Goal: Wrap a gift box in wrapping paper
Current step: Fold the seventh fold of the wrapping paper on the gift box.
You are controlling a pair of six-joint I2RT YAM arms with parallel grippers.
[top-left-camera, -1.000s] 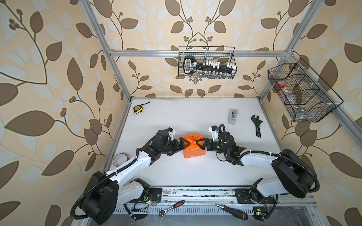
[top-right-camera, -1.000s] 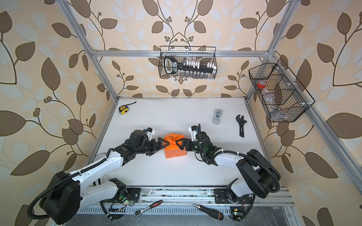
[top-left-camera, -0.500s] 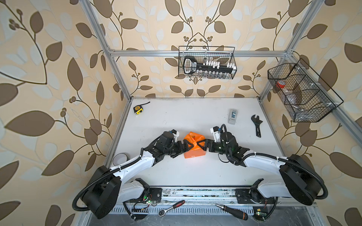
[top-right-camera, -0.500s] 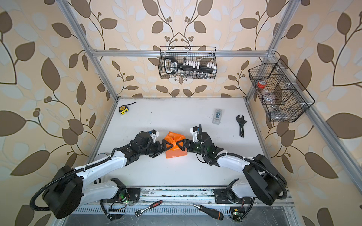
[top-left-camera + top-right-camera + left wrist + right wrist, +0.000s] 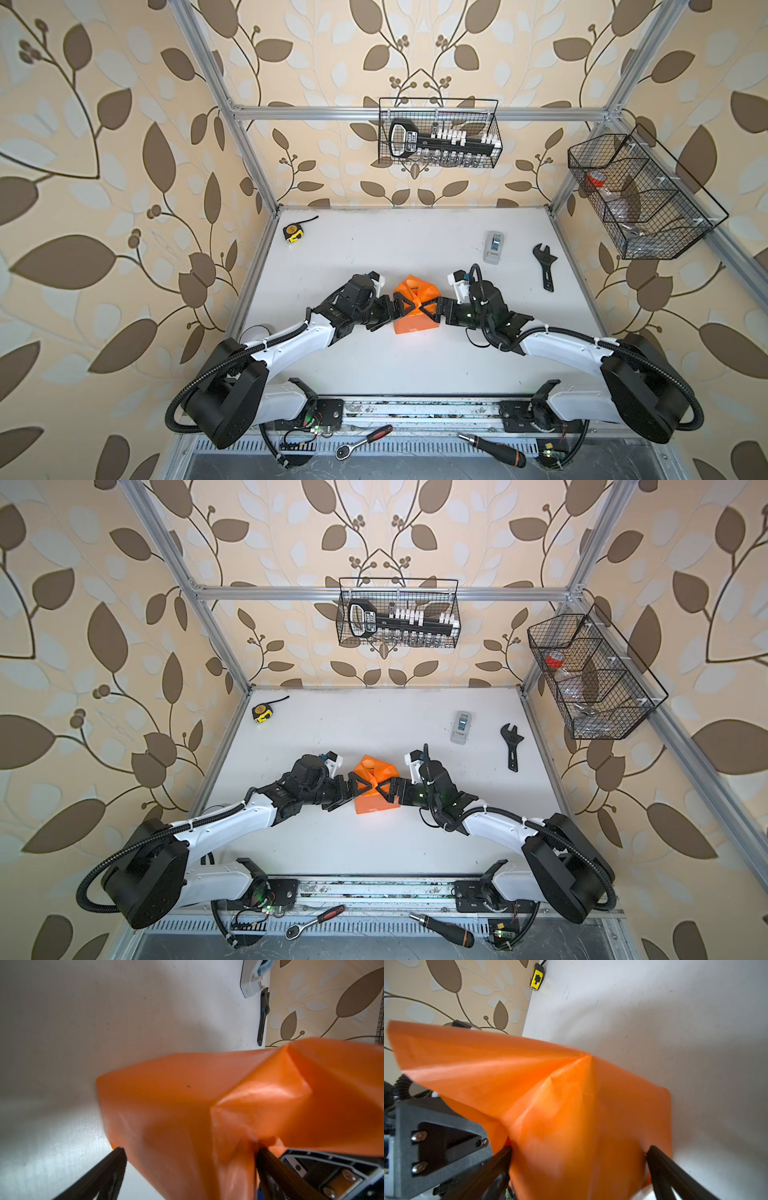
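Note:
The orange wrapping paper [image 5: 415,324] is folded into a box-shaped parcel at mid-table, with loose flaps standing up at its far side [image 5: 372,769]. The gift box is hidden under the paper. My left gripper [image 5: 409,307] reaches in from the left and my right gripper [image 5: 424,311] from the right, nearly meeting over the parcel. In the left wrist view the left gripper [image 5: 189,1150] is open wide, with a paper-covered end [image 5: 187,1095] between its fingers. In the right wrist view the right gripper [image 5: 580,1148] is equally open, straddling the other end of the paper [image 5: 560,1095].
A yellow tape measure [image 5: 293,232] lies at the far left corner. A grey tape dispenser [image 5: 493,247] and a black wrench [image 5: 545,266] lie at the far right. Wire baskets hang on the back wall [image 5: 440,133] and right wall [image 5: 640,195]. A ratchet [image 5: 365,439] and screwdriver [image 5: 494,449] lie past the front rail.
The left gripper has slid inward over the parcel's end, and the parcel has shifted slightly. The right jaws have opened a little wider.

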